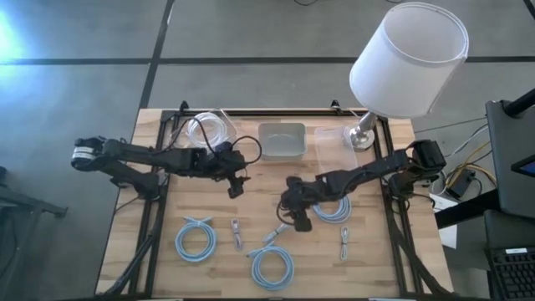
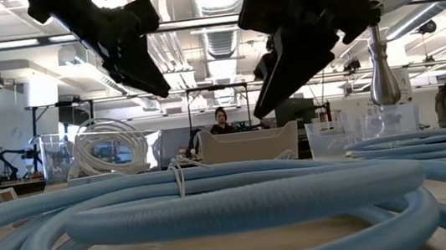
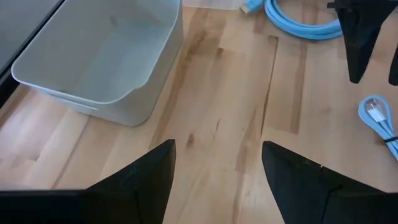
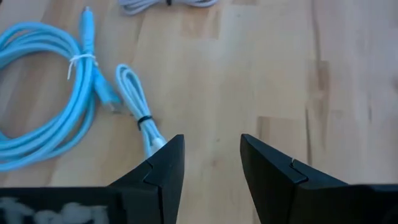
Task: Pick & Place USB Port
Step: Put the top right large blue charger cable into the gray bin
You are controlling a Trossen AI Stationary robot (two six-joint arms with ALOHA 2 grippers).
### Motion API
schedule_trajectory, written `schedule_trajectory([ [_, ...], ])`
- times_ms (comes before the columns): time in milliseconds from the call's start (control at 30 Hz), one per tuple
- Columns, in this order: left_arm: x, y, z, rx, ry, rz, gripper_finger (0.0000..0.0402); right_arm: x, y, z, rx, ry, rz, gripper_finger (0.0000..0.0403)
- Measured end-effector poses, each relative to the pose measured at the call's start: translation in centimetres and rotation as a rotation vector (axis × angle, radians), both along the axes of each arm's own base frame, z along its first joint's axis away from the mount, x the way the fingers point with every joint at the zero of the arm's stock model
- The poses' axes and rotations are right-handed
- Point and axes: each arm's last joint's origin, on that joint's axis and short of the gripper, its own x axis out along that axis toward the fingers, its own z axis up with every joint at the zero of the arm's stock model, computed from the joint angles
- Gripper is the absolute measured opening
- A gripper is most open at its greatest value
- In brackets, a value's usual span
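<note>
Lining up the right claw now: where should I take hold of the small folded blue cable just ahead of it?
Grip the small folded blue cable at its black tie, where both strands are pinched together, coming straight down with the open right claw. It lies flat on the table, so fingers should straddle its narrow width.

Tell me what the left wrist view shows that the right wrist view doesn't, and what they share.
Only the left wrist view shows the empty grey bin, a large blue cable coil and the other arm's dark fingers. Only the right wrist view shows a blue cable coil with a white tie, a short folded blue cable beside it and a grey cable at the picture's edge. Both show the wooden table and that arm's own fingers open and holding nothing.
</note>
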Motion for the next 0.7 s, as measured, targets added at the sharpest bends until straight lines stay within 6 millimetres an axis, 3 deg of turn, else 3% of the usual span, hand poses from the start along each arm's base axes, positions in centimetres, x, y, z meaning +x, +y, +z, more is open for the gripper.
schedule_trajectory([
  [700,0.0,0.0,0.1,0.011,-0.004,-0.008,0.0243,-0.4,1.5,-0.1,-0.055,-0.015,0.130,0.0180],
])
